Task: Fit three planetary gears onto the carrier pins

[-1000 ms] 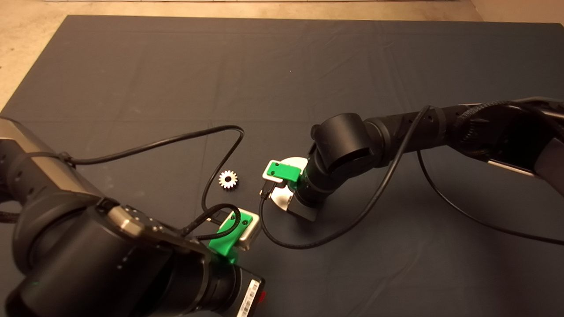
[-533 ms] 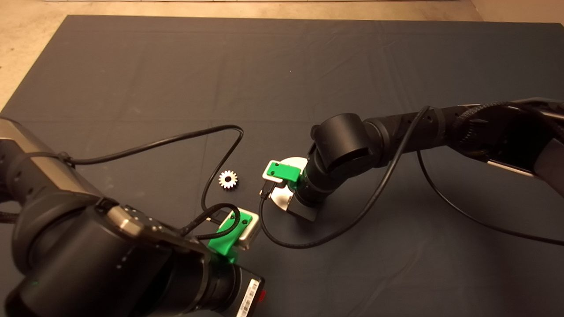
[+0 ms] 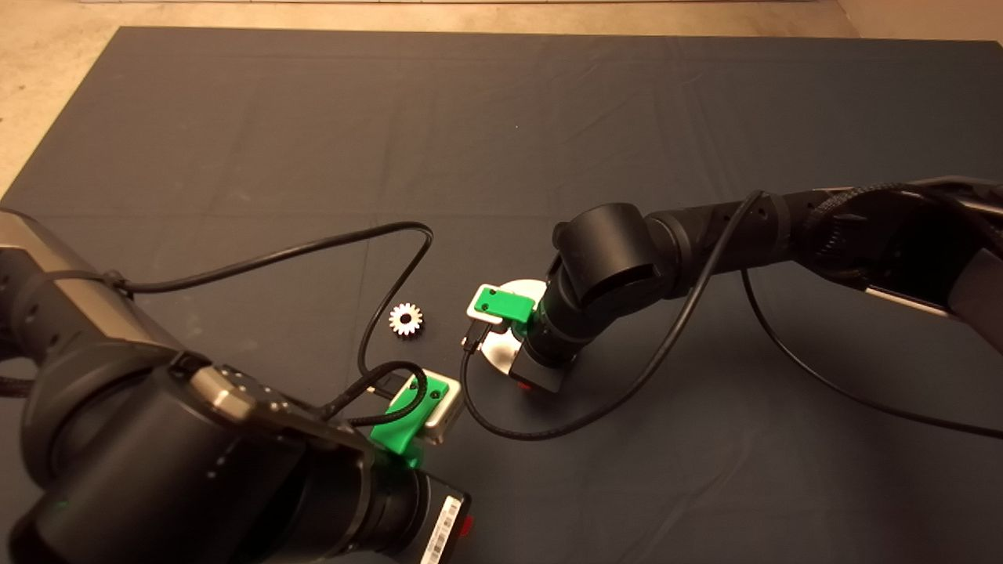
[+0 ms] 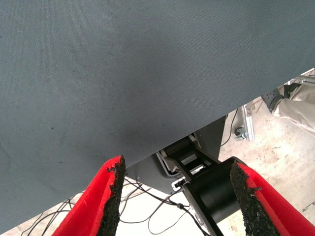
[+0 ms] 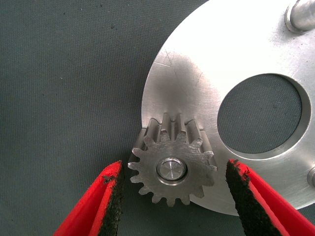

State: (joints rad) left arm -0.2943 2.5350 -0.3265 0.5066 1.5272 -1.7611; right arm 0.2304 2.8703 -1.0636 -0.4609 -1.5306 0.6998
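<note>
Gear [image 5: 172, 168] on a carrier pin [image 5: 172, 169], between the spread, non-touching fingers of the right pincer [image 5: 172, 196].

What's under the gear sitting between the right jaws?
The gear sits on a carrier pin, whose tip shows in its bore, at the edge of the disc. The pin's shaft is hidden. The right gripper is open around it.
</note>
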